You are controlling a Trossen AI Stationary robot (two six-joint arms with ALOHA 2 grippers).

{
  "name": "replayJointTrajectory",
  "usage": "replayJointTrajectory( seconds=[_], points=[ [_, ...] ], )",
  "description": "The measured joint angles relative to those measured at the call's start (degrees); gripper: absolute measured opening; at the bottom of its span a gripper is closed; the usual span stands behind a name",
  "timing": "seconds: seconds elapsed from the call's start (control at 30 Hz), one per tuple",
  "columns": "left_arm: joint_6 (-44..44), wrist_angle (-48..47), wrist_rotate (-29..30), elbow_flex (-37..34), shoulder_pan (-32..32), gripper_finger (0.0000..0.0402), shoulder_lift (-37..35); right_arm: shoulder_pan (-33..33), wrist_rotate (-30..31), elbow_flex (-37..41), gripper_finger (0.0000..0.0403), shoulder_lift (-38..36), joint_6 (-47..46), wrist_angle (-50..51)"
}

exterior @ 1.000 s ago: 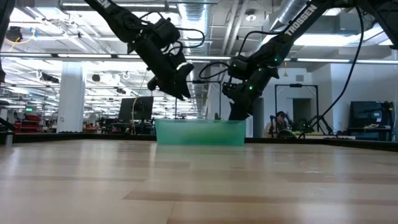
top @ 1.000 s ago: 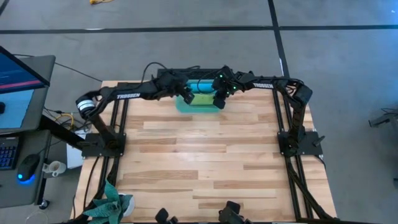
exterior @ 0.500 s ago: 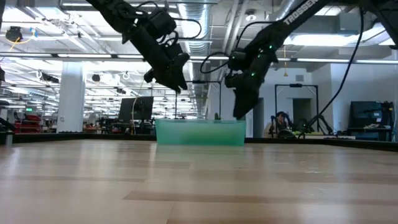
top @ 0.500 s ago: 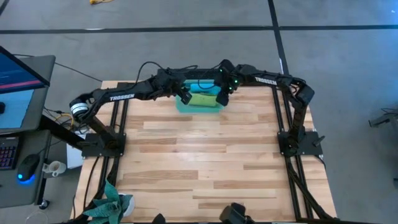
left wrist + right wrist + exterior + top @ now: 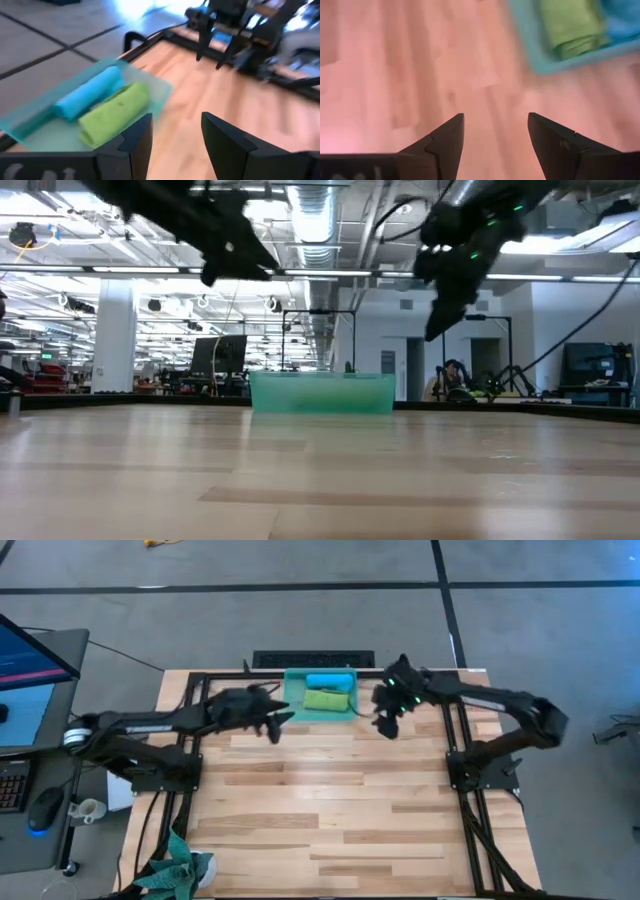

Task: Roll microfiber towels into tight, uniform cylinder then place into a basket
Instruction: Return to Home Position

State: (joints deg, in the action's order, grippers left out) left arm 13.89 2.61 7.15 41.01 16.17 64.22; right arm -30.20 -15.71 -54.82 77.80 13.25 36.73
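The see-through teal basket [image 5: 290, 700] stands at the middle of the table's far edge. Two rolled towels lie side by side in it, resting on its floor: the sky-blue one [image 5: 330, 681] on the far side and the lime-green one [image 5: 325, 700] on the near side. Both also show in the left wrist view, blue [image 5: 90, 92] and green [image 5: 115, 112]. My left gripper [image 5: 278, 721] hangs open above the wood, left of the basket. My right gripper [image 5: 386, 726] hangs open to the basket's right, tipped down at bare wood [image 5: 495, 135].
Bare wooden tabletop [image 5: 330, 800] stretches from the basket to the near edge. A desk with a monitor [image 5: 30, 665] and a keyboard stands off the table's left side. A plant [image 5: 180, 865] sits at the near left corner. A person [image 5: 450, 375] sits far behind the table.
Both grippers have come up and away from the basket. The left has swung toward the table's left and near side, the right toward the right and near side. The lime-green roll, which already showed between them a second ago, now lies bare in the basket beside the blue one.
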Motion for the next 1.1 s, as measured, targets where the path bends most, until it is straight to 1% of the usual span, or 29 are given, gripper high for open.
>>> replayJointTrajectory(
  seconds=[0.17, 0.37, 0.5, 0.57, 0.67, 0.8, 0.9, 0.97, 1.1],
  points=[
    [5.9, 1.3, 1.0, -8.0, -6.0, 0.0160, -12.6, 6.6, 0.1, 8.4, 0.0240, -10.5, -5.2, -2.2],
    [6.2, 1.4, 1.1, -15.4, -13.9, 0.0160, -27.0, 14.1, 0.7, 16.9, 0.0240, -22.4, -8.8, -10.7],
    [5.8, 1.7, 3.0, -19.7, -18.7, 0.0156, -33.5, 16.7, 0.8, 20.3, 0.0240, -29.5, -10.2, -14.2],
    [4.2, 1.8, 4.3, -21.5, -20.8, 0.0144, -35.7, 17.5, 0.8, 21.0, 0.0240, -32.7, -10.2, -14.9],
    [1.7, 4.7, 5.7, -24.9, -23.6, 0.0113, -37.7, 18.0, 0.8, 21.9, 0.0240, -37.4, -8.3, -16.1],
    [-3.4, 10.4, 5.5, -29.5, -26.5, 0.0058, -38.3, 17.1, 0.8, 22.2, 0.0240, -43.8, -5.5, -16.6],
    [-5.8, 14.6, 5.7, -31.9, -27.1, 0.0016, -38.4, 16.1, 0.8, 22.2, 0.0240, -48.7, -5.2, -16.6],
    [-6.5, 15.2, 5.7, -32.8, -27.1, 0.0005, -38.6, 15.7, 0.8, 22.2, 0.0240, -52.0, -5.2, -16.2],
    [-6.8, 11.3, 6.0, -33.0, -27.1, 0.0010, -41.1, 15.9, 0.8, 25.2, 0.0240, -59.1, -5.2, -16.4]
  ],
)
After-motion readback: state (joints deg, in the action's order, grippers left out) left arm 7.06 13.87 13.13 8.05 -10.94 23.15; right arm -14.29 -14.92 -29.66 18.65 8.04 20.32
